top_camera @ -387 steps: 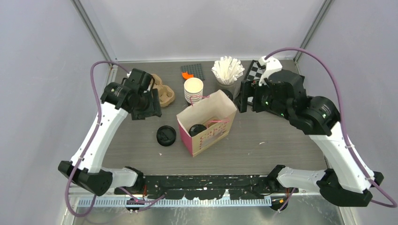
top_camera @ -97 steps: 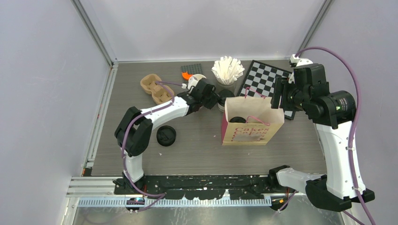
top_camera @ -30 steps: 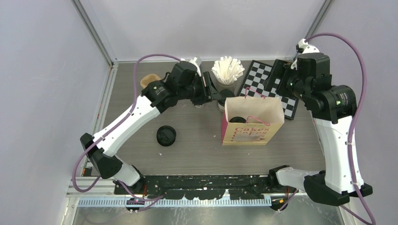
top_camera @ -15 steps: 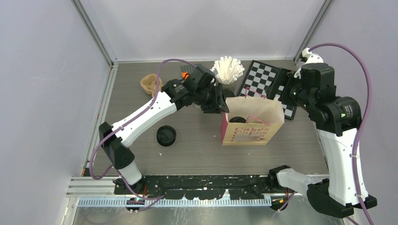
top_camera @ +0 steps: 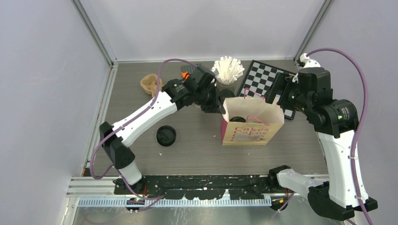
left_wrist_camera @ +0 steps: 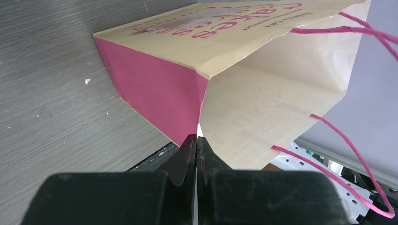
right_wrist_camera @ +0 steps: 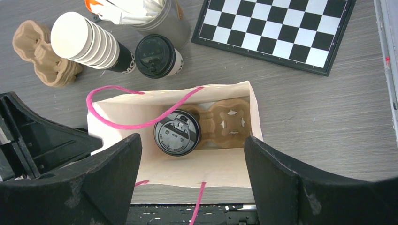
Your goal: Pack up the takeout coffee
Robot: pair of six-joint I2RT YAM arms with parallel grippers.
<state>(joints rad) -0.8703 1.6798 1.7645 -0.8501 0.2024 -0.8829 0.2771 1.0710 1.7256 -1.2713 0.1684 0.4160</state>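
One takeout coffee (right_wrist_camera: 177, 132), its round black lid showing, sits in a brown carrier (right_wrist_camera: 230, 123) inside the paper bag (right_wrist_camera: 211, 168). A second takeout coffee (right_wrist_camera: 157, 56), cream-sided and black-lidded, stands on the surface (right_wrist_camera: 305, 108) just behind the bag. The left fingers (left_wrist_camera: 185, 159) pinch the bag's rim; the right fingers (right_wrist_camera: 281, 187) spread wide above it.

The paper bag (left_wrist_camera: 263, 108) is matt cream paper with a pink side and twisted pink cord handles. The table (left_wrist_camera: 56, 70) is matt grey wood-grain. The lidded cup (right_wrist_camera: 177, 132) has a faintly shiny black plastic lid. The carrier (right_wrist_camera: 230, 123) is rough brown pulp.
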